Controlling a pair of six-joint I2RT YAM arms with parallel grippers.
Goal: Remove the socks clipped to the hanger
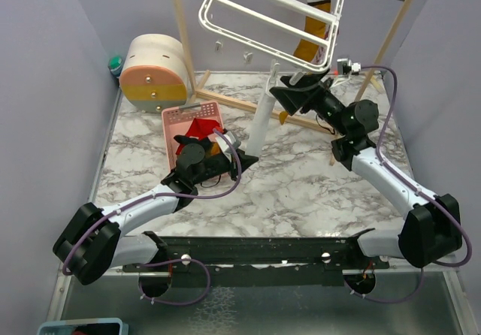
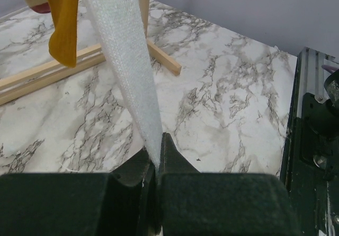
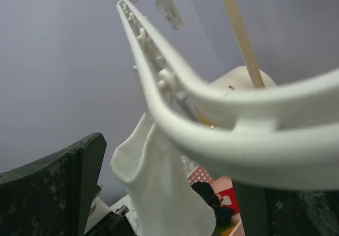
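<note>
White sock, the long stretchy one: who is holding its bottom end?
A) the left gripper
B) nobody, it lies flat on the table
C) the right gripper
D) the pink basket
A: the left wrist view shows the left gripper pinched shut on the low end of the white sock, which stretches up tight toward the hanger.

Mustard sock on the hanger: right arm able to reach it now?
Probably yes: the open right tool sits close to the mustard sock, though the hanger rim crosses between its fingers.
</note>
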